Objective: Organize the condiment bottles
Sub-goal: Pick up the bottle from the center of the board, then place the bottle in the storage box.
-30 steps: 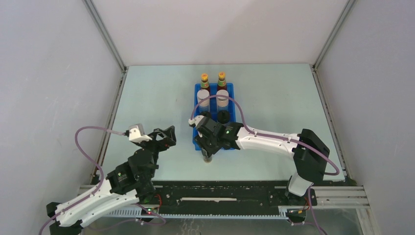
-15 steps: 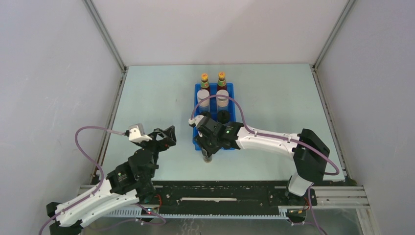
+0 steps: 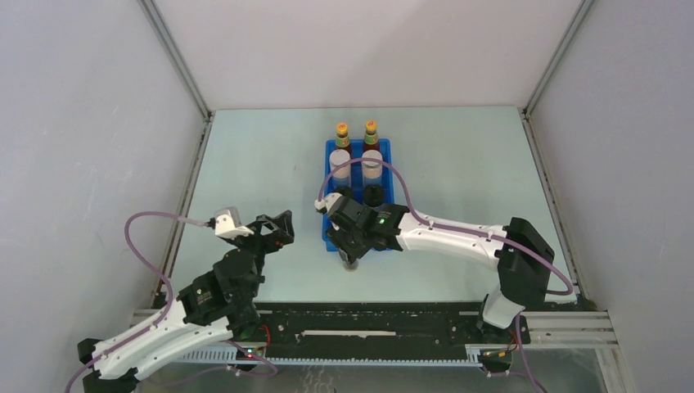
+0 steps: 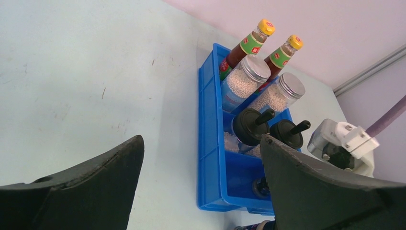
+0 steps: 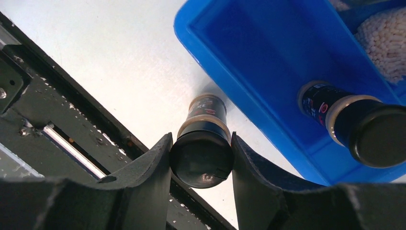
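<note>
My right gripper (image 5: 201, 158) is shut on the black cap of a tiny dark jar (image 5: 202, 139), which stands upright on the table just in front of the blue tray (image 5: 268, 100); in the top view this gripper (image 3: 350, 250) covers the jar (image 3: 349, 264). A second tiny dark jar (image 5: 344, 115) stands in the tray's near compartment. Behind it in the tray (image 3: 387, 148) are two pale black-lidded jars (image 3: 374, 195), two grey-lidded jars (image 3: 371, 160) and two red sauce bottles (image 3: 371, 133). My left gripper (image 3: 276, 232) is open and empty, left of the tray.
The black rail (image 3: 360, 323) with the arm bases runs along the table's near edge, close in front of the held jar. Grey walls enclose the table on three sides. The right arm's purple cable (image 3: 393, 176) arcs over the tray.
The right arm's elbow has shifted slightly to the right; its gripper stays at the tiny jar. The left arm has not moved.
</note>
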{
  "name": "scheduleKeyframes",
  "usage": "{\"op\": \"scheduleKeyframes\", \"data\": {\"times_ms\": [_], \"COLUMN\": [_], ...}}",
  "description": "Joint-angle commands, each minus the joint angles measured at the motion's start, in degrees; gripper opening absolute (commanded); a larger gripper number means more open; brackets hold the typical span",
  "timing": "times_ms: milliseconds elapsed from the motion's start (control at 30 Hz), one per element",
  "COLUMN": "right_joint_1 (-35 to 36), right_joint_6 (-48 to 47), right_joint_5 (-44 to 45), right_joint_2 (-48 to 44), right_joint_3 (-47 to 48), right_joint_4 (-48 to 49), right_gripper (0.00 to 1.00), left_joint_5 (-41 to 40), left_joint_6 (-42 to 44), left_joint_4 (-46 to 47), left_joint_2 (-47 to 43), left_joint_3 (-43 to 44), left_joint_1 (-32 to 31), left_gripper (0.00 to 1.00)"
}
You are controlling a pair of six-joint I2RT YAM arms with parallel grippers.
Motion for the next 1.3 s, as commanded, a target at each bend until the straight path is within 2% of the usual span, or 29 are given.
{"op": "scheduleKeyframes", "data": {"times_ms": [0,333,700,1267], "right_joint_1": [1.43,3.57,3.58,-2.80], "right_joint_6": [-1.27,-2.32,-3.97,-7.51], "right_joint_5": [2.15,3.85,5.54,3.31], "right_joint_2": [-2.83,-2.43,-2.85,0.54], "right_joint_3": [5.37,13.66,18.41,24.25], "right_joint_4": [-2.40,-8.85,-12.34,-13.36], "right_gripper": [0.00,0.00,0.00,0.00], "left_joint_5": [-1.85,-1.94,-2.05,-2.20], "left_joint_6": [-0.18,-0.36,-0.44,-0.58], "left_joint_4": [0.61,0.52,0.43,0.26], "left_joint_2": [-0.50,-0.52,-0.65,-0.84], "left_joint_3": [-0.78,-0.96,-0.94,-1.00], "left_joint_1": [-0.21,-0.21,-0.27,-0.30], "left_gripper": [0.95,0.95,0.95,0.95]}}
